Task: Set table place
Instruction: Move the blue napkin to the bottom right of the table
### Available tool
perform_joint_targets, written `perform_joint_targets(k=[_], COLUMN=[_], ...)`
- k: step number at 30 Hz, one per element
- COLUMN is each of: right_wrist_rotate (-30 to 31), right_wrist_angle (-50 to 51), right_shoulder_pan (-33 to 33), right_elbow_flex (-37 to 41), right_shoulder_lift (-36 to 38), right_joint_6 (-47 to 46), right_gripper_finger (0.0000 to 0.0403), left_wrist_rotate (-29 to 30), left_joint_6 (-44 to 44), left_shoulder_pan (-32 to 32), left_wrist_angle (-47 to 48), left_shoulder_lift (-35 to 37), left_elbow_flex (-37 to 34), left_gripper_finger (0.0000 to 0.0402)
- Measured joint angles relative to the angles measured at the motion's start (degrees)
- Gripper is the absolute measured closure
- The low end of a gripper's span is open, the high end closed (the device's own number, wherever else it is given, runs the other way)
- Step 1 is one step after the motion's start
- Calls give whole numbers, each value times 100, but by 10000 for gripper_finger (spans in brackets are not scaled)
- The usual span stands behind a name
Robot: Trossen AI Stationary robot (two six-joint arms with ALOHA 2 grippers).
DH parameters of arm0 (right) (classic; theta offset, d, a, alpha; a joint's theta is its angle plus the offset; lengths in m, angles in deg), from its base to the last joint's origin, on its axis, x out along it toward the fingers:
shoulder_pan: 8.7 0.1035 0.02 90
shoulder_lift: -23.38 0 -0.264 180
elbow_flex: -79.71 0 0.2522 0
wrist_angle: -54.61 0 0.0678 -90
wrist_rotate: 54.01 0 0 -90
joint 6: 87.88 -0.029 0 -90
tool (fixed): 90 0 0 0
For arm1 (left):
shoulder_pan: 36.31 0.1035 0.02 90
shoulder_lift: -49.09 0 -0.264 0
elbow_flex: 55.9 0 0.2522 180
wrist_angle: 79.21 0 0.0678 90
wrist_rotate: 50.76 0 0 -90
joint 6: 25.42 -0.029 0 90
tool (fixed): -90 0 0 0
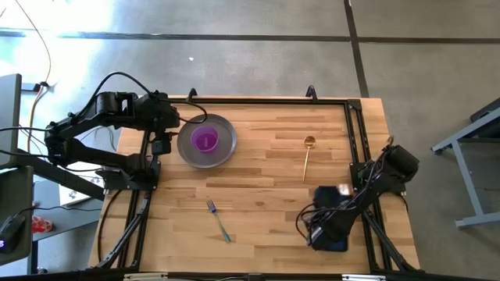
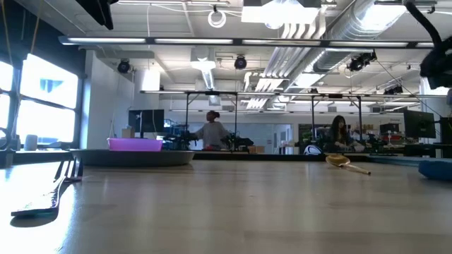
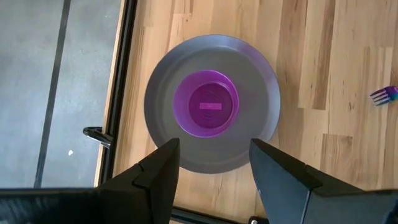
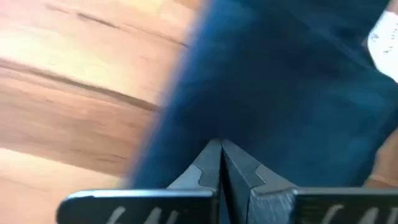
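Pressed together over the navy napkin (image 4: pixel 292 93), right gripper (image 4: pixel 220 149) fingertips, near the table (image 1: pixel 266 179) edge; white tag unreadable. Part open above grey plate (image 3: pixel 249 68) holding purple bowl (image 3: pixel 206 103), left gripper (image 3: pixel 214 152). From above: fork (image 1: pixel 219 221) front-centre, gold spoon (image 1: pixel 307 154) right.

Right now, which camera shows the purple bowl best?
The left wrist view: the purple bowl sits centred on the grey plate, seen from above, unobstructed. The high view shows it small; the low view shows only its side; the right wrist view misses it.

One plate (image 1: pixel 225 148), bowl (image 1: pixel 205 141), fork (image 1: pixel 218 220), spoon (image 1: pixel 307 156), napkin (image 1: pixel 331 220)
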Motion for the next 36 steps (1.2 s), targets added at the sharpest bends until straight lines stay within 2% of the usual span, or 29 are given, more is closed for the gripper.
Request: perform_joint_targets(k=[6,11,14,24,29,36], right_wrist_rotate=[225,163,-140,-202,-324,-327], right_wrist_angle=[-378,-535,-353,712,92,-830], right_shoulder_pan=[2,4,6,223,512,619], right_elbow_flex=[-32,-38,-44,-340,32,566], right_shoulder_lift=[116,76,116,693,594,539], right_joint_6=[9,58,180,-460,-1101,-1390], right_gripper_finger=[403,403,403,403,403,403], left_wrist_rotate=[2,3,3,3,4,4], left_joint_6=[2,2,2,3,4,4], left_shoulder_pan=[0,0,0,0,0,0], left_wrist_angle=[0,2,4,9,9,9], left_shoulder_lift=[0,0,0,0,0,0], left_elbow_flex=[0,0,0,0,0,0], left_gripper_finger=[218,218,218,218,218,218])
